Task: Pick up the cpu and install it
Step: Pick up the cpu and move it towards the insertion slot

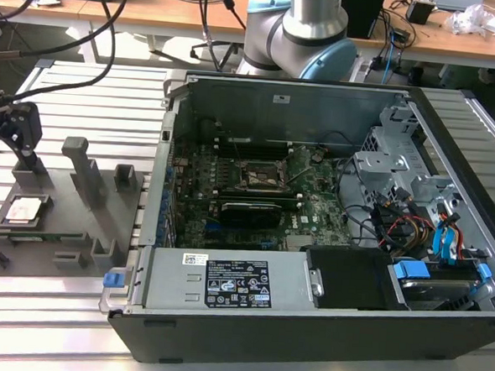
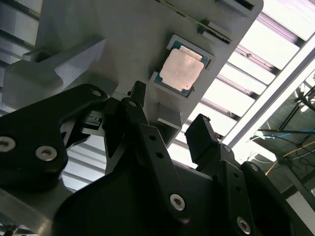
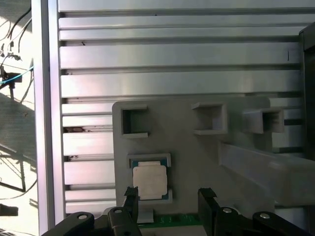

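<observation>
I stand at a table [image 1: 77, 91] of ribbed silver aluminium slats, with a long wooden desk [image 1: 157, 16] strung with black cables behind it. The thick silver and pale-blue joint of my arm [image 1: 303, 29] rises at the far edge of the table.

The biggest thing on the table is the open black-and-grey metal computer case [image 1: 306, 332], lying on its side. Inside it lies the dark green motherboard [image 1: 313, 210], with its black square socket frame [image 1: 261, 176] near the middle.

At the exterior view's left, just beside the case, sits a flat grey plastic fixture tray [image 1: 68, 225] with upright posts and small square pockets.

My black pincer [image 1: 26, 162] hangs over the far-left part of that tray. In both wrist views its two fingers stand apart with nothing between them [image 2: 169, 110] [image 3: 168, 194].

The cpu [image 1: 25, 211], a small square chip with a silvery top plate and a green rim, lies flat in a shallow recess of the tray, beyond my fingertips and not in their grip [image 2: 181, 69] [image 3: 150, 183].
</observation>
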Motion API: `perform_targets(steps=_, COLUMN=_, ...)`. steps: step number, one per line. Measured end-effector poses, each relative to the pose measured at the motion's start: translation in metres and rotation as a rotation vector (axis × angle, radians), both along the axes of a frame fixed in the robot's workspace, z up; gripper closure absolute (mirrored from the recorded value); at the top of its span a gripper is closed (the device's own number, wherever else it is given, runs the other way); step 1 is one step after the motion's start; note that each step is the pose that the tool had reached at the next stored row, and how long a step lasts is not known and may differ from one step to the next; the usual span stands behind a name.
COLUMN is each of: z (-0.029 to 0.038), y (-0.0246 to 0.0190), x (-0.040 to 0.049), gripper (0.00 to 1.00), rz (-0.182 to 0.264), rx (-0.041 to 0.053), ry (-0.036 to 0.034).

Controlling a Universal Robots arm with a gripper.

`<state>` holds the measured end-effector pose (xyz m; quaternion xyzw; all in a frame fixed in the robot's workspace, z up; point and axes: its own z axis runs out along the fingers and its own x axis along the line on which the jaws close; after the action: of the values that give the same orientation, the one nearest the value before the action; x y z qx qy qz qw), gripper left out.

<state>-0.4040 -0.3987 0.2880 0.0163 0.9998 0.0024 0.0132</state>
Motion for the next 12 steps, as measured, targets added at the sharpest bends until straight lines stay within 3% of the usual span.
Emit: perform_targets(steps=12, z=-0.0074, y=0.0000, x=0.0000, gripper=0.40, rz=0.000, rx=0.0000, ry=0.0000)
